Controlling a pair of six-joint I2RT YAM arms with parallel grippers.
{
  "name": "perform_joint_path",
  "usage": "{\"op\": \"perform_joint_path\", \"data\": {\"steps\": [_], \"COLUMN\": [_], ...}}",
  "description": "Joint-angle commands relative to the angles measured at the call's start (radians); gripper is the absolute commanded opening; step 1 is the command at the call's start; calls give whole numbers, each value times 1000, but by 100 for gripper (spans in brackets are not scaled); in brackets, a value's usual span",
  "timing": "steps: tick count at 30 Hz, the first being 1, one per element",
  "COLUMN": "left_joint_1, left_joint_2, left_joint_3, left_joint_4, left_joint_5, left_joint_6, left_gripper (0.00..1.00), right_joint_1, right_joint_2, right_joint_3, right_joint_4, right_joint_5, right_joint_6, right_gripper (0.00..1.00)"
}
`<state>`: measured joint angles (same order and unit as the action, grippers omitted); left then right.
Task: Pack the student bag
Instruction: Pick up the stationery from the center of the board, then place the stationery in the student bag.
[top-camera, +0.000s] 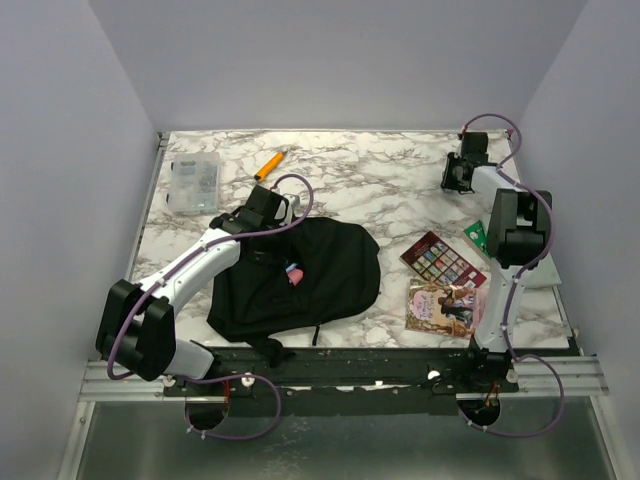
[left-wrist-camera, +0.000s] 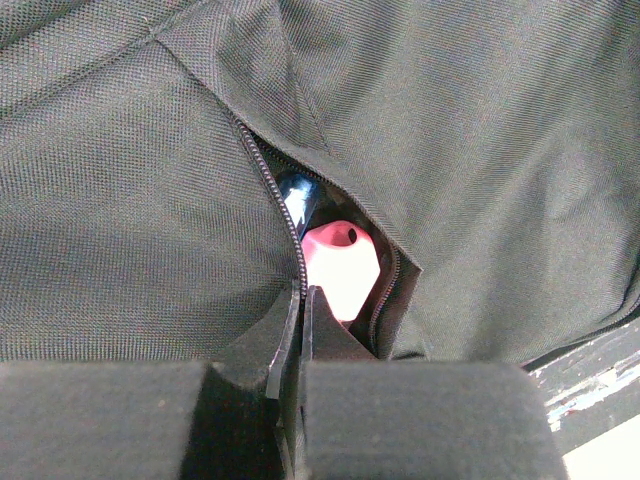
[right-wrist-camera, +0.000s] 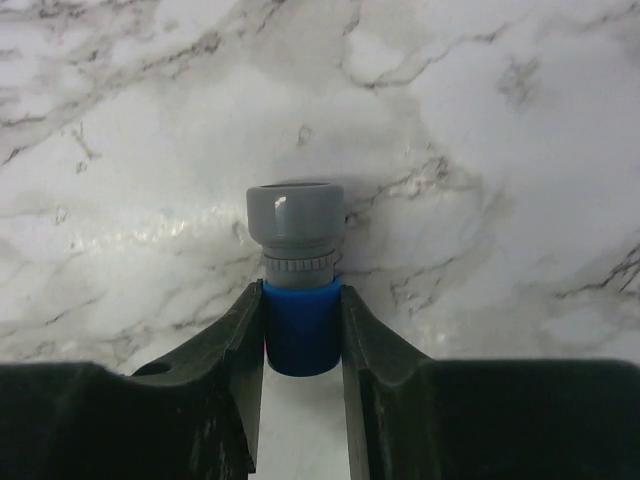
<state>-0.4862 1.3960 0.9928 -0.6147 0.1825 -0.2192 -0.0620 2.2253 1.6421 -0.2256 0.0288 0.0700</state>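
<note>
Your left gripper is clenched, and its two black fingers meet on the zipper edge of the large black soft fabric backpack, pinching the lip of an open pocket. The backpack lies flat directly beneath this gripper and spreads from it toward the arm bases and toward your right arm. Just ahead of the fingertips, inside the gaping pocket, sits a pink plastic object with a small dark hole. A dark glossy item lies just beyond it, too hidden to identify.

Your right gripper is well apart from the backpack. It is grasping a small blue cylinder with a grey ribbed cap, one finger pressed against each side of the blue body. The cap sticks out past the fingertips, over the white marble-patterned table.

Between that gripper and its base lie a dark rectangular palette of coloured squares and a pink illustrated book. Beyond your left gripper rest an orange marker and a clear plastic box.
</note>
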Motion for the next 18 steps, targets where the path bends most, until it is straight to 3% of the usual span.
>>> {"op": "perform_joint_path", "data": {"steps": [1,4,10,18], "left_joint_1": [-13,-21,-31,-31], "left_joint_2": [-11,-21,-44,-48], "left_joint_3": [22,15,17,20], "left_joint_4": [12,12,10,-2], "left_joint_5": [31,19,9,-5], "left_joint_6": [-4,-1,3,3], "left_gripper": [0,0,0,0], "right_joint_1": [-6,4,61,404], "right_joint_2": [-106,-200,-477,-755], "right_joint_3": [-104,-226,-538,-827], "right_joint_4": [-9,15,126,199], "right_joint_5": [-97,-127,-273,-305], "right_joint_6": [105,177,349,492], "right_gripper": [15,6,1,1]}}
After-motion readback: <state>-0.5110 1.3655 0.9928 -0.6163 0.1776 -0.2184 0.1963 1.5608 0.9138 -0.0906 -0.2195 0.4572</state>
